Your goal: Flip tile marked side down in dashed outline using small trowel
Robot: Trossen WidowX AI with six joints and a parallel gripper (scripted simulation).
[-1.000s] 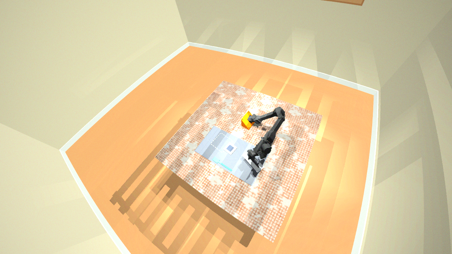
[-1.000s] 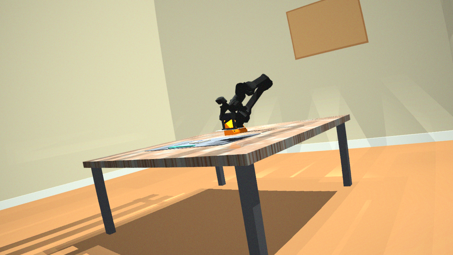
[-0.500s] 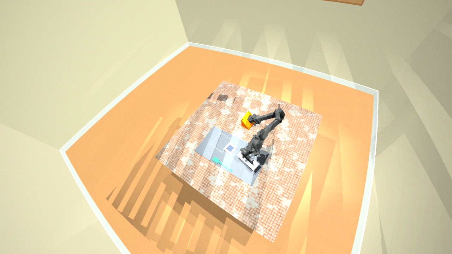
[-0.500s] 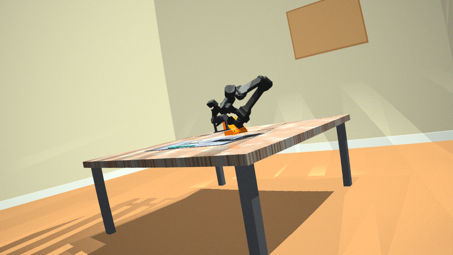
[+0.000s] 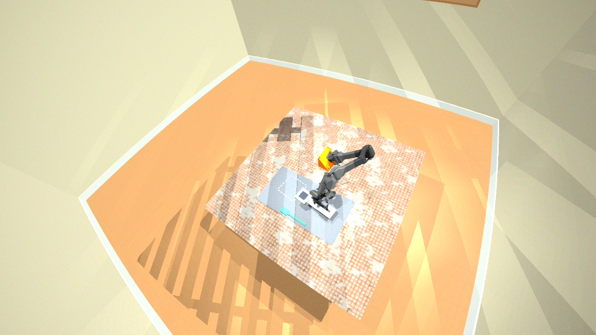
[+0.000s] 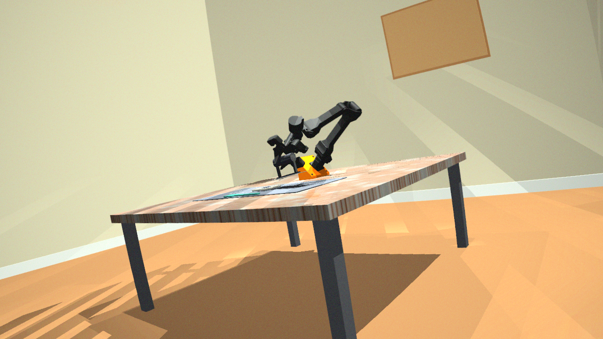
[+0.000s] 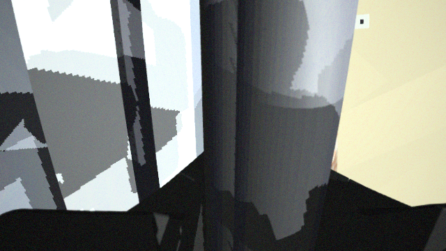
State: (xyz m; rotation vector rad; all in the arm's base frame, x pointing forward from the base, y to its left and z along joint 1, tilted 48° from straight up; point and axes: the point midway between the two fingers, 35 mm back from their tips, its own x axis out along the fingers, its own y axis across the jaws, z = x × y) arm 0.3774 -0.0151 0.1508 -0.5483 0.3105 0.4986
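Closest to us in the wrist view, the gripper (image 5: 320, 207) (image 6: 287, 174) (image 7: 268, 162) has its jaws partway closed, clamped on the thick, dark handle (image 7: 279, 139) of the trowel. Its fingers press in from both sides, parted only by the handle's width. Beside that handle we see the pale blade (image 5: 332, 215) (image 7: 87, 104), crossed by dark strips and shadow. The top view shows the blade running out from under the gripper toward the tile (image 5: 303, 195) (image 6: 263, 188); we cannot tell whether they touch, nor whether the blade rests on the mat (image 5: 270, 191) (image 6: 312, 183).

The tile lies on the mat, with its dark square showing on top inside a white border. Just beside the tile, on the side opposite the gripper, is the dashed outline (image 5: 278, 189); the tile sits mostly outside it. The gripper and trowel crowd the tile's other side.

A thin teal tool (image 5: 294, 218) (image 6: 241, 195) lies on the mat near the tile, apart from it and from the gripper. The arm (image 5: 349, 166) (image 6: 337, 134) bends back over the table (image 5: 387, 195) (image 6: 379, 173), beyond the tile, to its orange base (image 5: 322, 160) (image 6: 306, 173). Farthest off, well apart from the tile, we find a framed brown board (image 5: 452, 2) (image 6: 435, 40) on the wall.
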